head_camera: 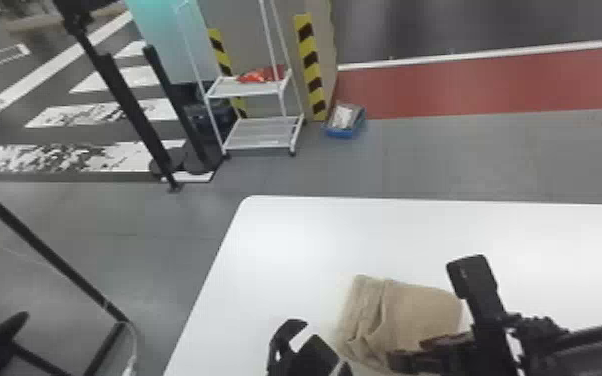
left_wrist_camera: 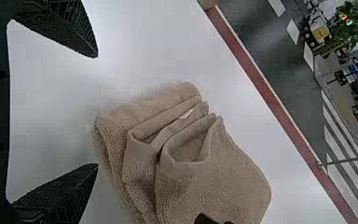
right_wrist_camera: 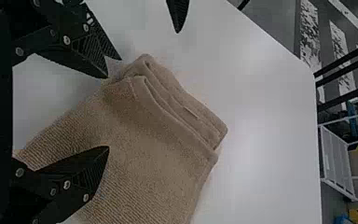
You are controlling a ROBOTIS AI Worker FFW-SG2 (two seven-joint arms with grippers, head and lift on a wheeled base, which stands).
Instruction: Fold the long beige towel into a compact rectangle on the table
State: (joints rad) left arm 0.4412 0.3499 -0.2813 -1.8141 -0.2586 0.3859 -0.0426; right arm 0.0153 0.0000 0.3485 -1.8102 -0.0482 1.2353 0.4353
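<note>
Head view has the towel (head_camera: 415,310) lying on the counter (head_camera: 290,240), already a compact stack, its rumpled layered edge facing nine o'clock and its smoother bulk toward three. From that stack, my left fingers (left_wrist_camera: 70,28) sit at eight o'clock, spread wide and holding nothing. My right fingers (right_wrist_camera: 88,168) come in from four o'clock, also well parted, with one over the cloth and nothing pinched that I can see. Well beyond, at eleven o'clock, a white rack (head_camera: 265,135) stands on the floor.

What worries me is the layered edge: the folds gape and don't line up. If I closed the right fingers on only the upper layer, lifting could peel the stack open. A low sweep from eight o'clock might snag a gaping fold and skew the rectangle rather than square it.
</note>
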